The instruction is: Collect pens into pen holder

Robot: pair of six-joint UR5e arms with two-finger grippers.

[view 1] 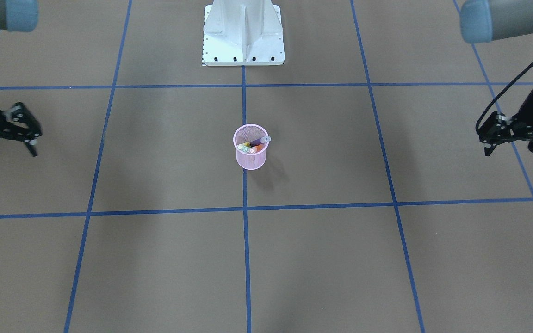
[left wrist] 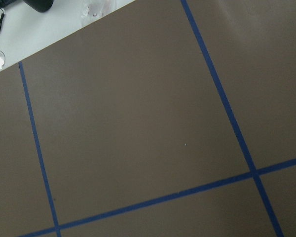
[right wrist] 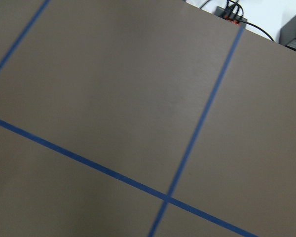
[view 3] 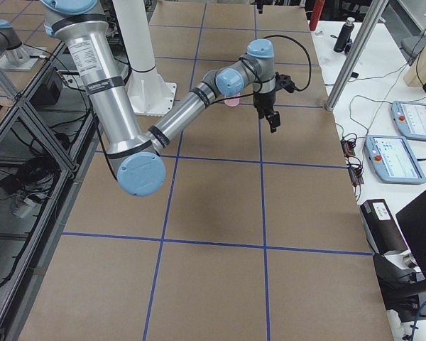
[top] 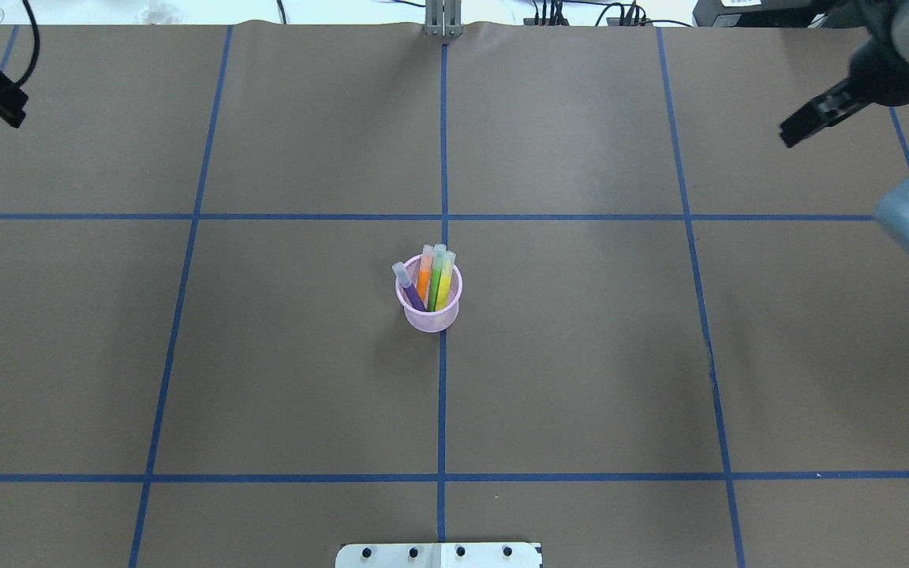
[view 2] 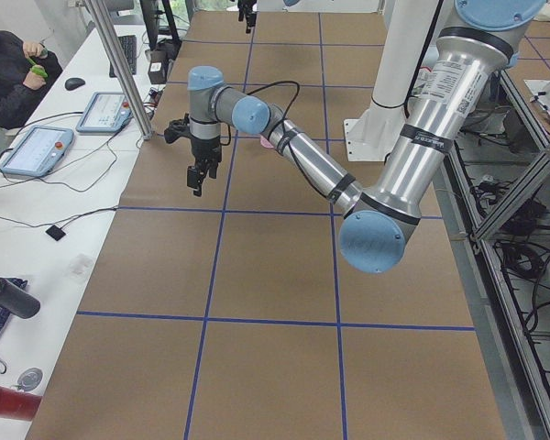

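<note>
- Fingers (view 1: 489,148) of left gripper (view 1: 489,151): hanging over table (top: 581,355), tips down, nothing seen in them; parted wide.
- Fingers (view 1: 32,147) of right gripper (view 1: 33,151): same pose on the other side, nothing seen in them; spread wide.
- Cup (top: 431,318): between the two sets of fingers, well apart from both, upright on blue tape line (top: 442,394).
- Purple pen (top: 411,293): inside cup, leaning toward the left fingers' side, pale cap out over the rim.
- Orange pen (top: 424,280), green pen (top: 435,285), yellow pen (top: 444,282): inside cup, side by side and touching, with orange nearest purple and yellow nearest the right fingers' side; caps above the rim.
- Wrist views: only brown table and tape lines below both sets of fingers.
</note>
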